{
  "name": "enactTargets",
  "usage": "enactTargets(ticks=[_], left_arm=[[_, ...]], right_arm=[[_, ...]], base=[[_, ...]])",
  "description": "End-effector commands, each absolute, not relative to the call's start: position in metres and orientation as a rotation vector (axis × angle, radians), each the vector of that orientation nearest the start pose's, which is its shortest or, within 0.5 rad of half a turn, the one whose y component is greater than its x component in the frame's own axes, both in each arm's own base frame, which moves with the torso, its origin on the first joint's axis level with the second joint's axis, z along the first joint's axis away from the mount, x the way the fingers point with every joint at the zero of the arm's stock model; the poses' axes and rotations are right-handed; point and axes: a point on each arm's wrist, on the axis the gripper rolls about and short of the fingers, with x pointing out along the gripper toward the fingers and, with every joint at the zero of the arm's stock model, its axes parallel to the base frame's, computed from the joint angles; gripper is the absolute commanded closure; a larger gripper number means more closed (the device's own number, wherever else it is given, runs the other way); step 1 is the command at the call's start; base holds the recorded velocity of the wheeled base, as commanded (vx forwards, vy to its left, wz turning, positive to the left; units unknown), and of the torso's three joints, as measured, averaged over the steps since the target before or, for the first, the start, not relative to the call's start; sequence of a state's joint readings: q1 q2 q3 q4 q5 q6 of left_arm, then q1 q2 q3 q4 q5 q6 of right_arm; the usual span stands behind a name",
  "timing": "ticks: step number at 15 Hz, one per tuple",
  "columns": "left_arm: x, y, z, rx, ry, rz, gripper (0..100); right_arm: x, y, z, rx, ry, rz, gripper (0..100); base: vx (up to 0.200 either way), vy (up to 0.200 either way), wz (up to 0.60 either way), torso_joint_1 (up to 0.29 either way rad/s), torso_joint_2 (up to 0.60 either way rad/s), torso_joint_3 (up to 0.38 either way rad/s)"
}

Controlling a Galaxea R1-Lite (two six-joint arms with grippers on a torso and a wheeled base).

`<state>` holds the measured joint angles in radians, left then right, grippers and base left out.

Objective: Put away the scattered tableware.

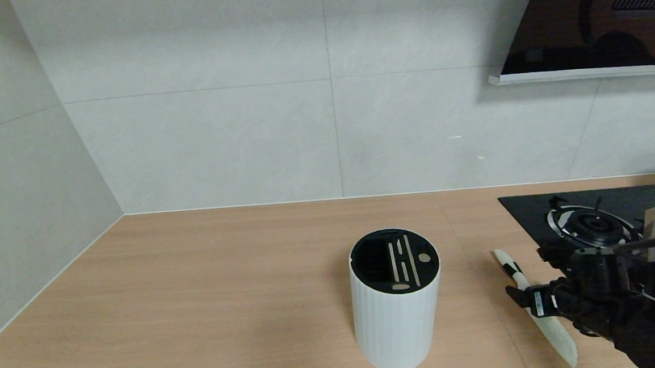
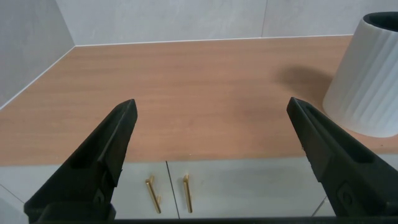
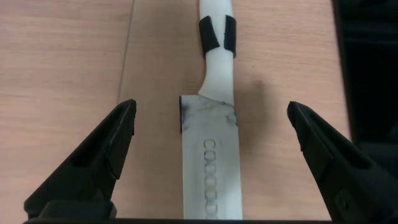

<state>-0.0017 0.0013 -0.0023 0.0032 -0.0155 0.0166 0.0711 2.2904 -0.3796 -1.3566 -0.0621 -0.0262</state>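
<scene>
So the right gripper [image 3: 211,112] hangs spread wide over the blade of a white knife with a black-banded handle [image 3: 209,168], which lies flat near the front edge of the light wooden counter [image 1: 225,281] beside the black gas hob [image 1: 534,211], a white ribbed cylindrical holder with a black slotted top [image 1: 397,316] stands to the knife's left, and the left gripper [image 2: 211,109] is spread too, just off that front edge.

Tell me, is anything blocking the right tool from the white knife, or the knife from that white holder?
Nothing visible. The open right tool hangs right above the knife; only bare counter separates knife and holder.
</scene>
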Motion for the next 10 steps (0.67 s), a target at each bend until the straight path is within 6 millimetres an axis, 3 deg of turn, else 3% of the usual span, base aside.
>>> enactTargets(ticks=[1,10], left_arm=[[-0.0229,-0.0003,0.0761,0.017,0.001,-0.017,0],[-0.0229,-0.0003,0.0761,0.017,0.001,-0.017,0]], right_arm=[[0.2985,0.0201,-0.0382,-0.068,0.586,0.017,0],[0.3041,0.02,-0.0429,-0.077,0.571,0.017,0]], base=[[0.0,0.0,0.0,0.0,0.0,0.0],[0.0,0.0,0.0,0.0,0.0,0.0]])
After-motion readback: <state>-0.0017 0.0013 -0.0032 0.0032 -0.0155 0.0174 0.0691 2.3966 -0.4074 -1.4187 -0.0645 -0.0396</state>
